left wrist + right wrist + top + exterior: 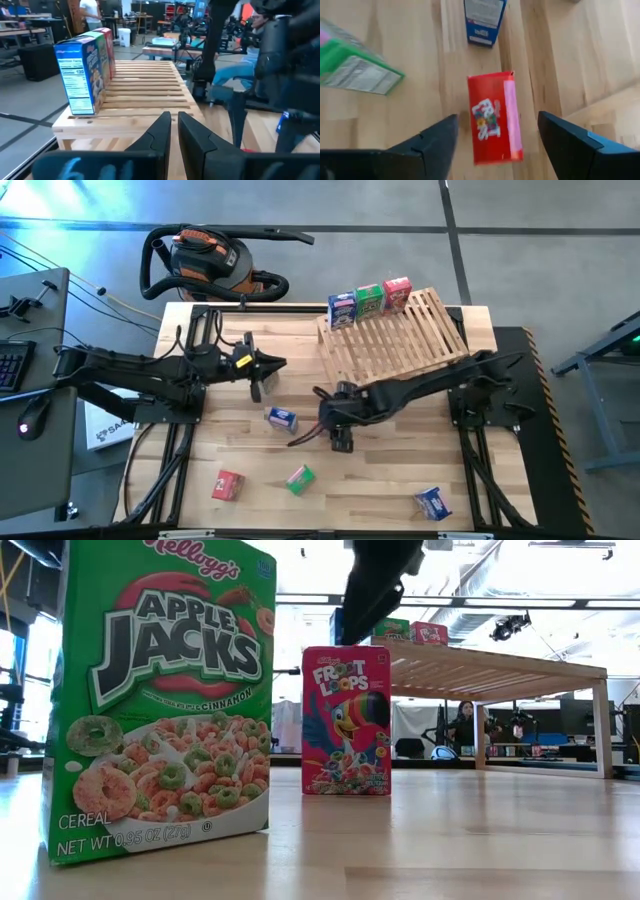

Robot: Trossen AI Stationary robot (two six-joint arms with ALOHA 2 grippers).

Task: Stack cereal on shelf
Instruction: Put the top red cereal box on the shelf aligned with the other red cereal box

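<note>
One camera looks straight down on my whole desk (400, 480), one sits at desk height close behind a green box (160, 690), and my left wrist camera looks forward and my right one down, the left and overhead both showing the shelf (145, 95).

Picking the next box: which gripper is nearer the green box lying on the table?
Right. The right gripper hangs close by the green box; the left gripper is farther, beyond the blue box.

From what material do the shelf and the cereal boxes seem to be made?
The shelf looks like pale unfinished wood: parallel slats with visible grain and a matte surface. The cereal boxes, such as the green box and the red box, appear to be thin printed cardboard with a slight sheen, sharp folded edges and flat panels.
</note>
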